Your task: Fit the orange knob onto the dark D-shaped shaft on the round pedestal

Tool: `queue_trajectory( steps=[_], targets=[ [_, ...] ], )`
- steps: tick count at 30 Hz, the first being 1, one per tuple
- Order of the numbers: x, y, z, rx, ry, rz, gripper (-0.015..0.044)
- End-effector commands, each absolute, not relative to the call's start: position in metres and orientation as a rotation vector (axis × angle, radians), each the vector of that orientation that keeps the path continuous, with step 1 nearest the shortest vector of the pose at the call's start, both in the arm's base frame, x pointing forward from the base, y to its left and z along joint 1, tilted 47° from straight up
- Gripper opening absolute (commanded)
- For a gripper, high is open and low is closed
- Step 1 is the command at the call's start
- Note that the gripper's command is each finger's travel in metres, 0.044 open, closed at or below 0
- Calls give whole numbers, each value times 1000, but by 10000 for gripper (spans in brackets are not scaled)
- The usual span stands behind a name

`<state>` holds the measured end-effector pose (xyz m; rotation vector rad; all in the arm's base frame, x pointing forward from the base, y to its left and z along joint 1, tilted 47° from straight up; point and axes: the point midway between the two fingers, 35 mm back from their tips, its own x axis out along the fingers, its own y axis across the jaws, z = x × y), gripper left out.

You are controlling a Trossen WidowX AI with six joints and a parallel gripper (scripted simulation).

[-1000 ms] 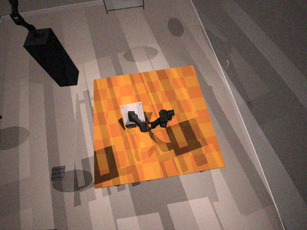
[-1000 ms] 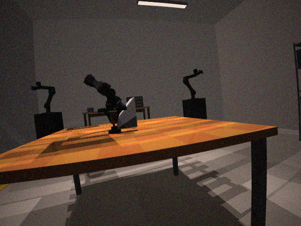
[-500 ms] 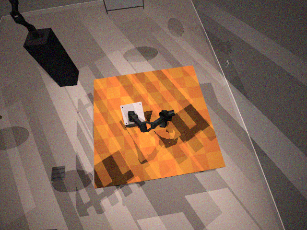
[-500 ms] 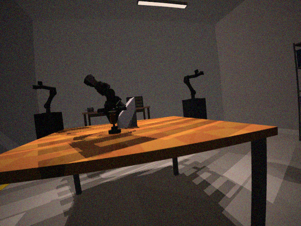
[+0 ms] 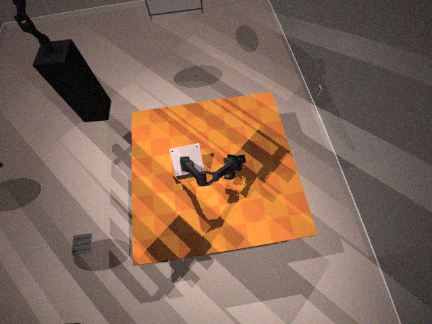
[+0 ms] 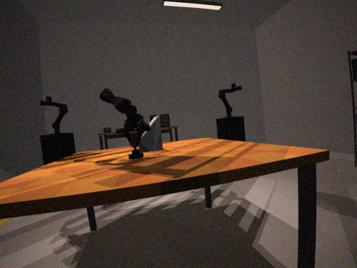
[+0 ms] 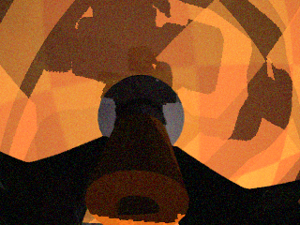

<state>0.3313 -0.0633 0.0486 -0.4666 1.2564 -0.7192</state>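
Jaws [image 6: 134, 138] of the arm, closed on the orange knob [image 6: 134, 139] [image 7: 137, 194]. The knob is held above the table [image 6: 245, 161] [image 5: 258, 223] [image 7: 61, 108], over the round pedestal [image 6: 136, 156] [image 7: 173, 119]; whether its hole meets the shaft cannot be told.

Mount [image 5: 181, 152] [image 6: 152, 138] on table [image 5: 223, 226] [image 6: 230, 161], pedestal [image 6: 136, 154] [image 7: 174, 119] beside it, tool [image 6: 134, 138] [image 7: 139, 148] above pedestal
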Motion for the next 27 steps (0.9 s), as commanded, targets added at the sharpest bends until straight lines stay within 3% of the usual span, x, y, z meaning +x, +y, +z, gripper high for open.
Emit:
queue_trajectory(
  steps=[1, 27],
  targets=[
    [331, -64, 48, -465, 1255, -722, 0],
    [332, -63, 51, -293, 1164, -844, 0]
  ],
)
